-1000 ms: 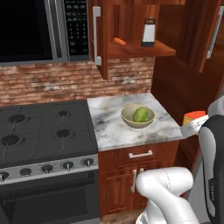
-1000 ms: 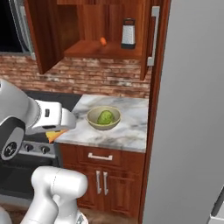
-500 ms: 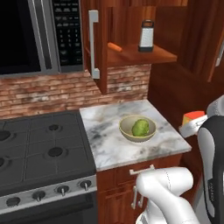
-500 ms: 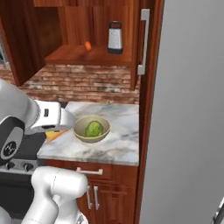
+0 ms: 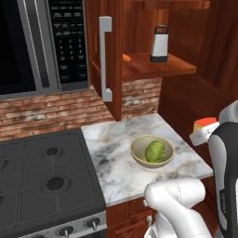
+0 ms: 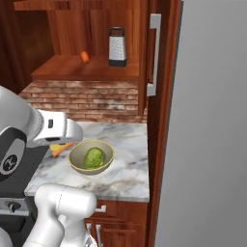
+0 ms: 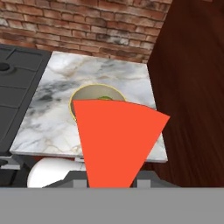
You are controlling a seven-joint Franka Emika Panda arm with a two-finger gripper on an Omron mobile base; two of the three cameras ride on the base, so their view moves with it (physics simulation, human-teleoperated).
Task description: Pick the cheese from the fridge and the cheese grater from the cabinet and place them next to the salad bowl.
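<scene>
The cheese point(image 7: 118, 138), an orange-red wedge, sits between the jaws of my gripper point(image 6: 61, 144) and covers its fingertips in the hand view. It shows as an orange wedge point(image 5: 204, 124) beside my arm, held in front of the counter. The salad bowl point(image 5: 135, 148), with a green lettuce head in it, stands on the marble counter, just below and beyond the cheese in the hand view point(image 7: 94, 89). The silver cheese grater point(image 5: 160, 44) stands upright on the open cabinet's shelf point(image 5: 160, 69), also visible as the grater point(image 6: 116, 47). The grey fridge point(image 6: 210, 120) is at the right.
An orange carrot point(image 5: 126, 58) lies on the cabinet shelf left of the grater. The cabinet door point(image 5: 106, 58) with its bar handle stands open over the counter point(image 5: 114, 158). A black microwave point(image 5: 37, 46) hangs over the stove point(image 5: 42, 181) at left.
The whole picture has shifted and grown: the base has driven nearer to the counter and cabinet. The cheese stays in my gripper.
</scene>
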